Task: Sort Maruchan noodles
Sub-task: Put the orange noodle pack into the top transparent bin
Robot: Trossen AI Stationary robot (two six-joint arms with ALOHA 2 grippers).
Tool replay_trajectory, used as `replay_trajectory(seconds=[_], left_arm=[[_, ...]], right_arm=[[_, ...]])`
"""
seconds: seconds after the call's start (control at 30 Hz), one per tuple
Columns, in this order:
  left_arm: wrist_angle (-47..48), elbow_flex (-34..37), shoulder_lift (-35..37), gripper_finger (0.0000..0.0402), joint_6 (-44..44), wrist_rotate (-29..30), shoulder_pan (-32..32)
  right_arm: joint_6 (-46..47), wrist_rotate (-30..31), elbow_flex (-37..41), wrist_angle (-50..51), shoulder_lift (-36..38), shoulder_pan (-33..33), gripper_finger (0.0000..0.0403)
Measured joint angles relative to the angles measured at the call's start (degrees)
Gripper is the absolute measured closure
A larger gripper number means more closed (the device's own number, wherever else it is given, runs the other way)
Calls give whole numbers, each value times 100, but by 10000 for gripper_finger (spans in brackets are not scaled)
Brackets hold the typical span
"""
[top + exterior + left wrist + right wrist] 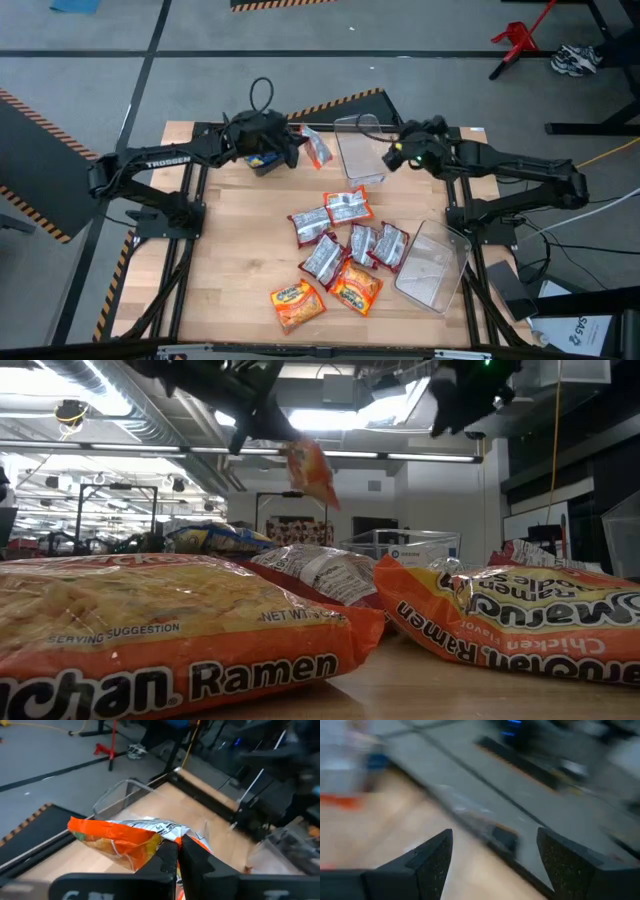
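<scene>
**High view: orange packet aloft over the table's far edge**

High view — the left gripper [300, 148], upper centre of the frame, has its jaws pinched tight on an orange noodle packet [317, 149], hanging clear of the wood beside a clear bin [358, 150]. The right gripper [398, 157] hovers on that bin's other side with its fingers standing apart in its wrist view and nothing between them. Remaining packets [340, 250] lie heaped at lower centre, near a second bin [432, 265] at lower right. Done well, this step likely means carrying the packet squarely over the chosen bin — and letting go only once the dangling end clears the rim.
</scene>
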State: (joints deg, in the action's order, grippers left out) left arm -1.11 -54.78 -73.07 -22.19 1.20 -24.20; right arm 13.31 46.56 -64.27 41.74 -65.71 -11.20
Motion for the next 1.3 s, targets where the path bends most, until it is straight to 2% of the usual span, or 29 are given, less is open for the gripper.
replay_trajectory(seconds=[0.1,0.2,0.43,0.6,0.8,1.07,1.3], left_arm=[[-459,-27,-132,401,-146,-244,-131],[-532,-293,-334,401,-138,-343,-220],[-521,-1388,-1230,401,266,-677,-342],[-165,-2198,-2037,401,508,-674,-416],[308,-2940,-2918,401,630,-690,-489],[556,-3512,-3873,401,628,-841,-499],[1106,-3825,-4346,401,626,-780,-499]], right_arm=[[273,76,0,275,-112,-330,125],[453,-234,0,355,-191,-692,125],[493,-791,3,351,-412,-1355,125],[668,-1059,7,422,-472,-1652,125],[834,-1007,9,694,-472,-1712,125],[928,-1081,9,798,-472,-1697,125],[930,-1122,9,802,-472,-1697,125]])
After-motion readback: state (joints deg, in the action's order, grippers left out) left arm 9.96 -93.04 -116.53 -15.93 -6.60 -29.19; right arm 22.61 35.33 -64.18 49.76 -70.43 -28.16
